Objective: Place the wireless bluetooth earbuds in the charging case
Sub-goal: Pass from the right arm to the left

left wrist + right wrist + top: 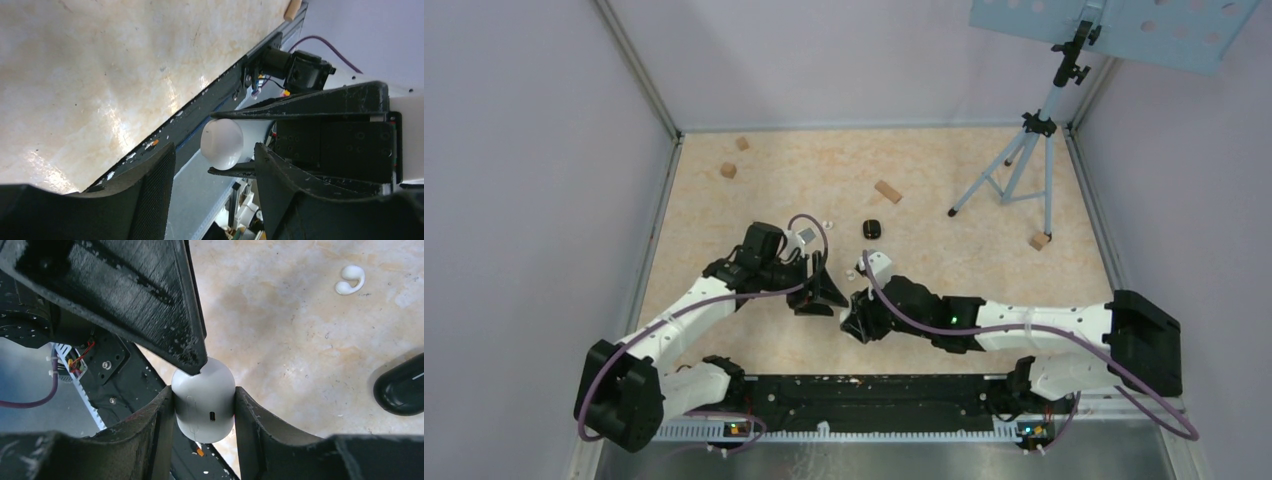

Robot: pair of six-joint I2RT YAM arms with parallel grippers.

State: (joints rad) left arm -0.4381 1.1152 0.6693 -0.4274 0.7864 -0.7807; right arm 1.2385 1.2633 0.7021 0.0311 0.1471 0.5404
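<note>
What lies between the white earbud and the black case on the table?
Nothing: the right wrist view shows only bare table between the white earbud and the black case.

Bright even light; table (100, 75) glare; soft shadows.

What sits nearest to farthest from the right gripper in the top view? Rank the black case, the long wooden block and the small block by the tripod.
1. black case, just beyond the right gripper.
2. long wooden block, farther back, mid-table.
3. small wooden block, far right, at the tripod foot.
</note>
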